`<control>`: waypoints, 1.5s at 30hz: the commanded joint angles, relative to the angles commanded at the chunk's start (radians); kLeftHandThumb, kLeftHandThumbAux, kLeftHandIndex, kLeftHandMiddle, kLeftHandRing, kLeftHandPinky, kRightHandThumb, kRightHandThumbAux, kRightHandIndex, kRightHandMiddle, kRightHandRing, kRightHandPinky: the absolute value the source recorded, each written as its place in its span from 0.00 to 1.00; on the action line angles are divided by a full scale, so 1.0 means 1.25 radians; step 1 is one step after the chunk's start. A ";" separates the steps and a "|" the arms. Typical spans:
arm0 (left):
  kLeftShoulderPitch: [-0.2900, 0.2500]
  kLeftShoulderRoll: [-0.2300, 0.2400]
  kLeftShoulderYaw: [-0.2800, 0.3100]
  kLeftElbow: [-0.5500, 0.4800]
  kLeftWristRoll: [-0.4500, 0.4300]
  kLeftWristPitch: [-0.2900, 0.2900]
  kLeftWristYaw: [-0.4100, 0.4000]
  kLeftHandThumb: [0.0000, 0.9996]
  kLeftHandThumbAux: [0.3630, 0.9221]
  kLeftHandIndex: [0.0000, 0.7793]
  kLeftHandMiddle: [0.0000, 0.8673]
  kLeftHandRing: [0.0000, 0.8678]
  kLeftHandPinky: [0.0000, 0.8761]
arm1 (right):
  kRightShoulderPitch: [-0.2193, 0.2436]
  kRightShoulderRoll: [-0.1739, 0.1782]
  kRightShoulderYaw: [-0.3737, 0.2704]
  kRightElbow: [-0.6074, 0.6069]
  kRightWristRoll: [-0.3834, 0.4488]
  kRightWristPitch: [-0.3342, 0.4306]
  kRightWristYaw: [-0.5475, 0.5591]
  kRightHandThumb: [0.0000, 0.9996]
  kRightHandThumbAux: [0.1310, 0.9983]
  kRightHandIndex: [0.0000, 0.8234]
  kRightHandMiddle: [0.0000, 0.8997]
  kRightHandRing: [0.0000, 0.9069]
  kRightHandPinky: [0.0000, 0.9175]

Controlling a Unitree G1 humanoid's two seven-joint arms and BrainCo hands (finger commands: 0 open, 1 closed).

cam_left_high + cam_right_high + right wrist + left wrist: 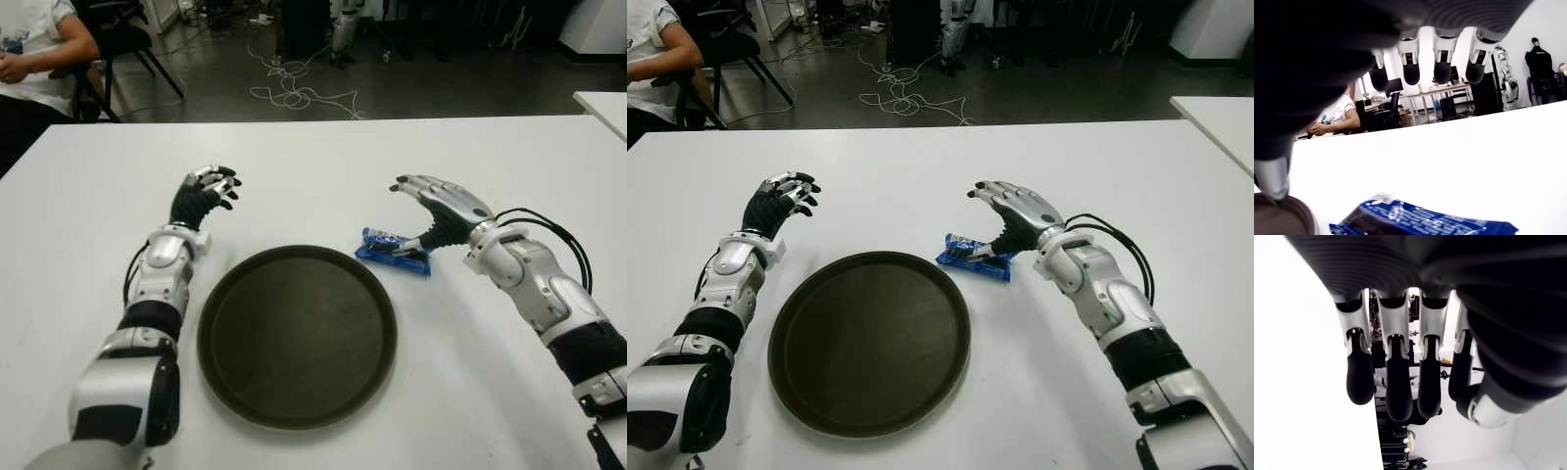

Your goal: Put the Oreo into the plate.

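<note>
A blue Oreo packet (392, 252) lies flat on the white table (323, 166), just past the right rim of the round dark plate (297, 333). My right hand (426, 211) hovers over the packet's right end with its fingers spread and its thumb pointing down toward the wrapper; nothing is gripped. In the right wrist view the Oreo packet (1415, 220) lies below the fingertips (1442, 68), with a gap between them. My left hand (204, 194) shows to the left of the plate, its fingers loosely curled and holding nothing.
A seated person (34, 49) is at the far left behind the table, beside a black chair (122, 39). Cables (294, 88) lie on the floor beyond the far edge. A second white table (605, 103) stands at the far right.
</note>
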 joint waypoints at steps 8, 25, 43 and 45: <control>0.000 0.000 0.000 0.003 0.001 -0.002 0.001 0.83 0.55 0.54 0.54 0.60 0.65 | 0.003 0.002 0.004 -0.018 -0.005 0.019 0.016 0.00 0.51 0.00 0.00 0.00 0.00; 0.002 -0.001 -0.001 0.000 0.002 -0.009 0.002 0.83 0.55 0.54 0.54 0.60 0.66 | -0.002 0.009 0.009 -0.018 -0.005 0.041 0.043 0.00 0.54 0.00 0.00 0.00 0.02; 0.001 0.001 -0.001 -0.002 0.000 0.001 -0.007 0.83 0.55 0.54 0.54 0.59 0.64 | -0.051 0.019 0.026 0.085 -0.005 0.057 0.060 0.00 0.54 0.00 0.00 0.00 0.02; 0.001 0.000 0.000 -0.001 -0.001 0.001 -0.006 0.83 0.55 0.54 0.54 0.59 0.64 | -0.058 0.020 0.029 0.099 -0.005 0.055 0.059 0.00 0.54 0.00 0.00 0.00 0.02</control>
